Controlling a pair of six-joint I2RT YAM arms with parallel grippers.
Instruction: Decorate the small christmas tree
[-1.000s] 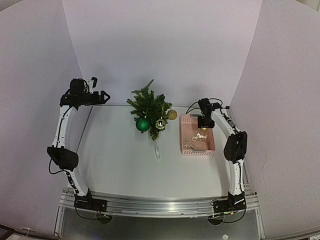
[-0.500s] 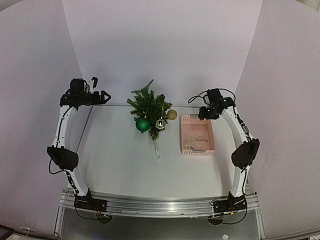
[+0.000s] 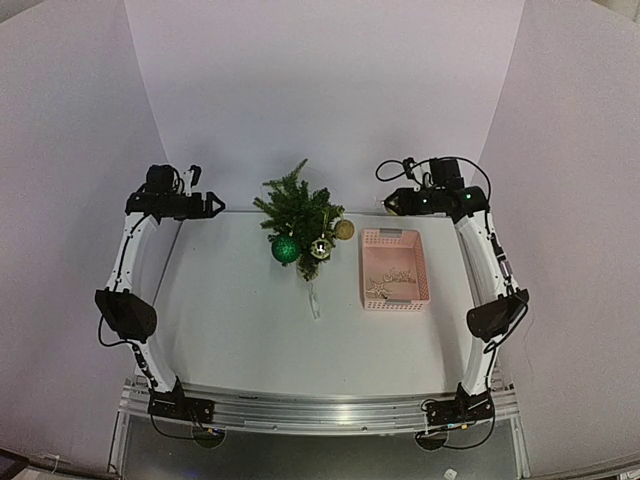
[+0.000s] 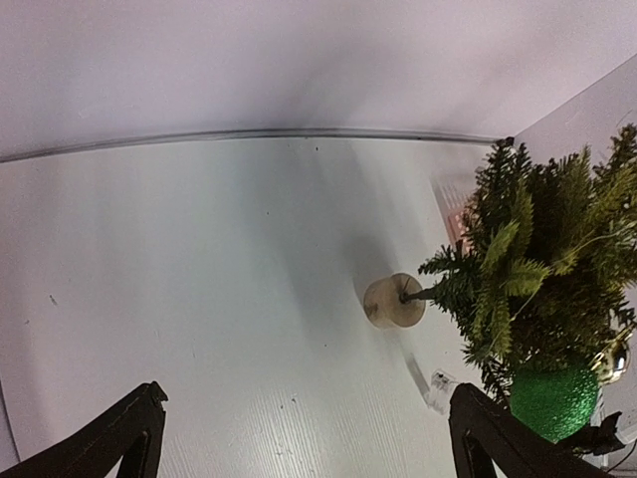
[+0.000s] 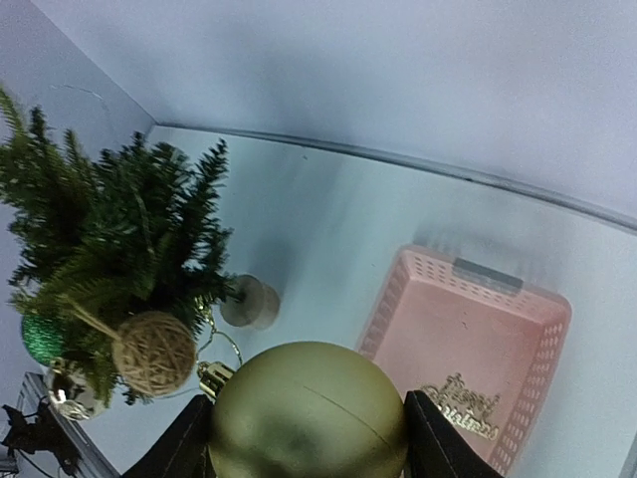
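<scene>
At the far left the left gripper [image 3: 210, 205] hangs high above the back left corner of the table [image 3: 240, 330], its two fingers [image 4: 117, 440] spread wide with nothing between them. Its wrist camera looks down past them at bare white tabletop.

Right of it, toward the back of the table and a little left of centre, is the small christmas tree [image 3: 297, 212], with its pale round base [image 4: 394, 300] resting on the surface. Three decorations already hang on the near side of the tree: a glittery green bauble [image 3: 286, 249] at the lower left, a small silvery ornament [image 3: 320, 247] just beside it, and a woven straw-coloured ball [image 5: 153, 353] at the right edge of the branches. A small clear item [image 3: 314, 300] lies on the table in front of the tree – what it is cannot be made out.

Further right, close beside the tree, sits a pink basket [image 3: 421, 270] with perforated walls. Gold cut-out lettering [image 5: 460, 406] lies inside it.

At the right, the right gripper [image 3: 397, 202] is raised above the basket's far end and points left toward the tree. It is clamped on a large matte gold bauble [image 5: 307, 413] – in its wrist view the ball fills the gap, with a dark finger [image 5: 430, 446] pressed against each side.
</scene>
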